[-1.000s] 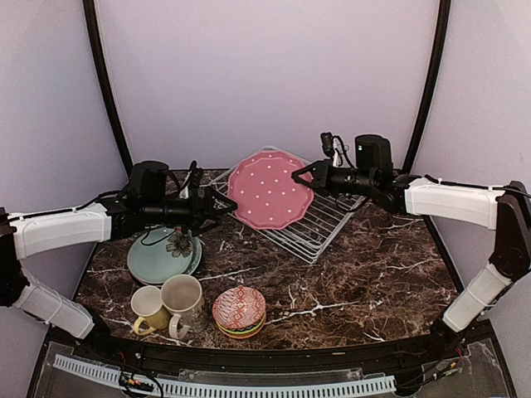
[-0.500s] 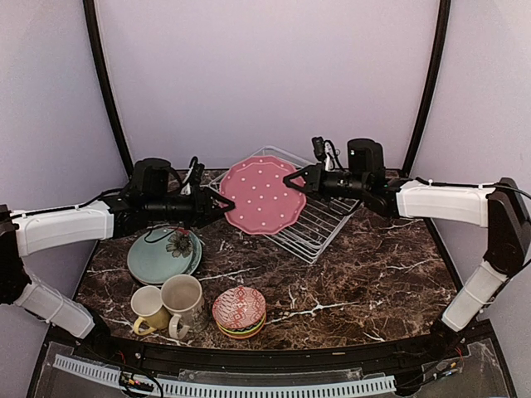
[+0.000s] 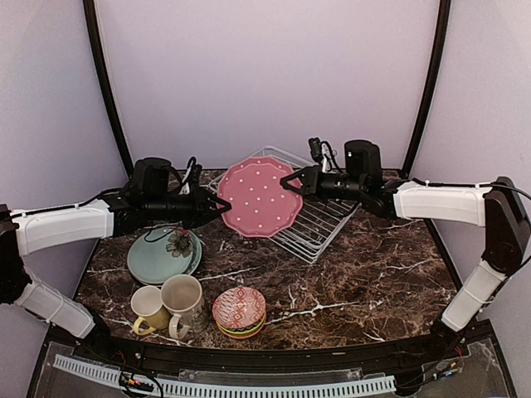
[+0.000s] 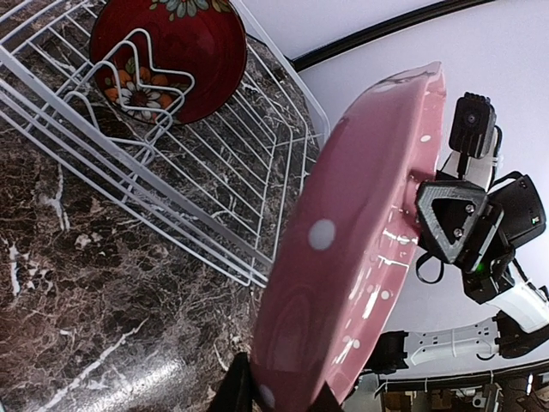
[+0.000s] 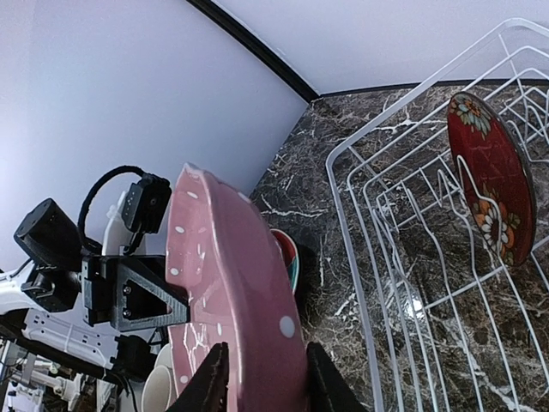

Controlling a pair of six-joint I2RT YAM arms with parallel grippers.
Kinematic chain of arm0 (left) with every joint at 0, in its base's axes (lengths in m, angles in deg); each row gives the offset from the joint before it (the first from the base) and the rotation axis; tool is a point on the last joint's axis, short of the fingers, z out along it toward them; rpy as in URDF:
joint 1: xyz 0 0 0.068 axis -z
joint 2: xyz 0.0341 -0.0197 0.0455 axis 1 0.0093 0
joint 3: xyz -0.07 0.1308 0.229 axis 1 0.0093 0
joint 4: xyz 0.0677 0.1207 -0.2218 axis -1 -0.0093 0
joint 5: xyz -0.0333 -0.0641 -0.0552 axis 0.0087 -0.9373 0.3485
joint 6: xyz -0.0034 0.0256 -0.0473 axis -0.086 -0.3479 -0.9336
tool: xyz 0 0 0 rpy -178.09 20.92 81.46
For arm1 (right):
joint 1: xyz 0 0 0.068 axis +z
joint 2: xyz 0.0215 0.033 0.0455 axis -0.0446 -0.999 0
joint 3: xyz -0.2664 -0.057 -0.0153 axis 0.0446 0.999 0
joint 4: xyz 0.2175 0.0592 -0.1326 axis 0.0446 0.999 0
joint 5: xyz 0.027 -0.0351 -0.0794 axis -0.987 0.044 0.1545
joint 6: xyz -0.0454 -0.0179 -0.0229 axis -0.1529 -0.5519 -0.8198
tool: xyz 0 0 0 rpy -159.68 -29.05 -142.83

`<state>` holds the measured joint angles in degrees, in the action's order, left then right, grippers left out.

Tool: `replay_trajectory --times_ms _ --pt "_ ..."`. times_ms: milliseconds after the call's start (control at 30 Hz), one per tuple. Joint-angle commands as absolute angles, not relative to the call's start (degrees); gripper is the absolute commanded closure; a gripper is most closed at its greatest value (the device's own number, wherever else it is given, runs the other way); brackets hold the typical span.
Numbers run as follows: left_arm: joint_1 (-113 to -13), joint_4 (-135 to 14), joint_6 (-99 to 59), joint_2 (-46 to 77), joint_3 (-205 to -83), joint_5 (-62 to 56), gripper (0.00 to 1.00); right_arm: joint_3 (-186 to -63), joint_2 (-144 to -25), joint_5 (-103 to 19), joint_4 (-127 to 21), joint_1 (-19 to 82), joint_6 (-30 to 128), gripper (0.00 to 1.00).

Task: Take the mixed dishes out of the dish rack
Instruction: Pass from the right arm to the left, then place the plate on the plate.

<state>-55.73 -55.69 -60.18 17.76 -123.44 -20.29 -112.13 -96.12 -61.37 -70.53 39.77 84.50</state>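
Observation:
A pink white-dotted plate [image 3: 260,197] hangs on edge above the table, in front of the left part of the white wire dish rack [image 3: 319,224]. My left gripper [image 3: 222,207] is shut on its left rim; in the left wrist view both fingers of that gripper [image 4: 279,395] press the pink plate [image 4: 360,232]. My right gripper [image 3: 292,182] straddles the opposite rim with its jaws slightly parted. In the right wrist view, the gripper [image 5: 262,382] stands loosely around the plate [image 5: 232,283]. A red floral plate [image 4: 189,43] stands upright among the rack's prongs [image 5: 489,180].
On the table at the left lies a pale-green floral plate [image 3: 162,255]. In front of it stand a yellow mug [image 3: 149,308] and a beige mug [image 3: 184,300]. Beside the mugs is a stack of small bowls [image 3: 239,311], red-patterned one on top.
The pink plate has moved left, away from the rack. My left gripper went from open to shut on its left rim. My right gripper's jaws have widened.

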Motion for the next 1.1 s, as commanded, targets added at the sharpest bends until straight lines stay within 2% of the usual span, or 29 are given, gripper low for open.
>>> replay_trajectory --times_ms 0,133,200,300,633,833,1067 --pt "-58.00 -56.00 -58.40 14.47 -123.61 -22.61 0.99 -115.09 -94.26 -62.27 -75.03 39.91 84.80 0.62" --pt "-62.48 -57.13 -58.87 11.73 -122.56 -24.78 0.99 -115.72 -94.15 -60.97 -72.43 39.70 83.48 0.31" --pt "-65.09 -59.00 -58.59 10.13 -122.18 -25.71 0.99 -115.74 -93.98 -60.28 -71.51 39.61 83.01 0.21" --pt "-69.26 -65.25 -56.17 6.43 -121.67 -26.02 0.99 -115.61 -93.50 -59.34 -70.18 39.34 82.25 0.12" --pt "-87.74 -86.10 -45.85 -6.40 -115.31 -23.22 0.99 -113.48 -89.67 -54.32 -65.86 38.52 77.91 0.02" --pt "-94.34 -87.09 -45.57 -11.53 -107.79 -22.52 0.99 -113.04 -88.74 -52.41 -64.03 38.16 76.45 0.01" --pt "-96.53 -81.28 -46.50 -9.11 -102.33 -24.74 0.99 -113.12 -89.73 -52.31 -63.16 38.04 76.10 0.01"
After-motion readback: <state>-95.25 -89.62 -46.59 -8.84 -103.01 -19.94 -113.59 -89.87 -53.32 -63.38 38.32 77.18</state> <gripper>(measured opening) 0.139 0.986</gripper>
